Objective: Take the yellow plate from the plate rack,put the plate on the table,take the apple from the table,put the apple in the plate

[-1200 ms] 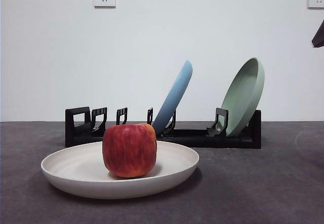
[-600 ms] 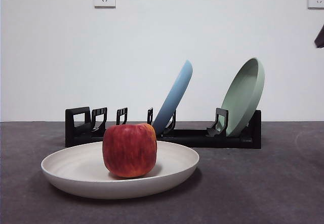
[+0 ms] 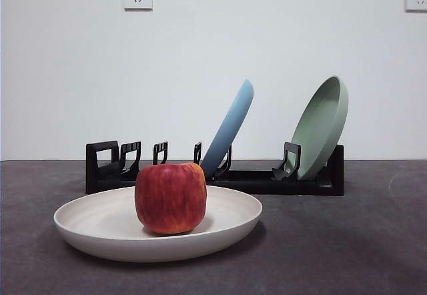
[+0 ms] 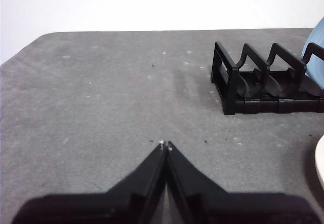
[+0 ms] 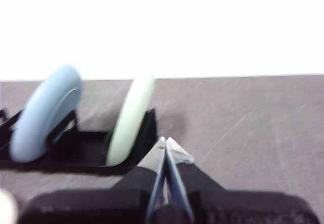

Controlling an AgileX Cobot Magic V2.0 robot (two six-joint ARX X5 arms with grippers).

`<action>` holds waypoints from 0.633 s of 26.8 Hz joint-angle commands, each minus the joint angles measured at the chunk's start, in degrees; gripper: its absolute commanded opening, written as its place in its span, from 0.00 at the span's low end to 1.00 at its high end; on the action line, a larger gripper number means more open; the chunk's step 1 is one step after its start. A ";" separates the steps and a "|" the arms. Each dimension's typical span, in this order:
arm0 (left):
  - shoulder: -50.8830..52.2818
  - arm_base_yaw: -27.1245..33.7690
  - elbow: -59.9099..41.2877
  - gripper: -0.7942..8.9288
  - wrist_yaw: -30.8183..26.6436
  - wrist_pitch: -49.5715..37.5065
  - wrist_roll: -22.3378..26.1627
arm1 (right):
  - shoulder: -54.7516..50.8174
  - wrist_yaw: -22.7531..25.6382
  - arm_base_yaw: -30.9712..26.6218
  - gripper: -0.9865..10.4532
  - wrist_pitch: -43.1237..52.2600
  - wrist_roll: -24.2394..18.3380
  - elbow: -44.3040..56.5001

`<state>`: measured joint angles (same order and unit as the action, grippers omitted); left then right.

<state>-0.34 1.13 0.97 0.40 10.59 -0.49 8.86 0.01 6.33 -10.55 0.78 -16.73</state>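
The red apple (image 3: 171,197) sits in the cream-coloured yellow plate (image 3: 100,225), which lies flat on the dark grey table (image 3: 333,241) in front of the black plate rack (image 3: 253,180). The rack's end also shows in the left wrist view (image 4: 258,82), with a sliver of the plate's rim (image 4: 320,159). My left gripper (image 4: 165,145) is shut and empty over bare table, apart from the rack. My right gripper (image 5: 165,142) is shut and empty, held off the rack's end (image 5: 86,150). Neither gripper shows in the front view.
A light blue plate (image 3: 230,127) and a pale green plate (image 3: 321,125) stand tilted in the rack; both show in the right wrist view, blue (image 5: 43,111) and green (image 5: 130,118). A white wall stands behind the table.
The dark arm tip at the front view's upper right edge has drawn back out of the picture. The apple, plate and rack have not moved.
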 commanded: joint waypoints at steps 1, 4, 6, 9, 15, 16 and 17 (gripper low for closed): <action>0.22 0.20 -0.81 0.08 -0.20 -0.07 0.09 | -2.14 -0.09 -0.17 0.07 2.51 -0.94 4.50; 0.22 0.20 -0.81 0.08 -0.20 -0.09 0.09 | -3.32 -0.11 -0.17 0.07 2.78 -1.99 7.78; 0.22 0.20 -0.81 0.08 -0.17 -0.07 0.09 | -3.85 -0.11 -0.17 0.07 2.73 -1.97 9.68; 0.22 0.20 -0.81 0.08 -0.20 -0.09 0.09 | -5.05 -0.09 -0.17 0.07 2.80 -1.97 11.93; 0.22 0.20 -0.81 0.08 -0.20 -0.09 0.09 | -8.83 -0.11 -0.17 0.07 3.02 -1.95 15.58; 0.22 0.20 -0.79 0.08 -0.20 -0.09 0.09 | -8.81 -0.11 -0.20 0.07 3.19 -1.92 15.91; 0.22 0.20 -0.79 0.08 -0.17 -0.09 0.09 | -8.81 -0.11 -0.20 0.07 3.21 -1.92 16.24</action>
<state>-0.34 1.13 0.97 0.40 10.59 -0.49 0.23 -0.03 6.24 -7.90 -0.91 -1.34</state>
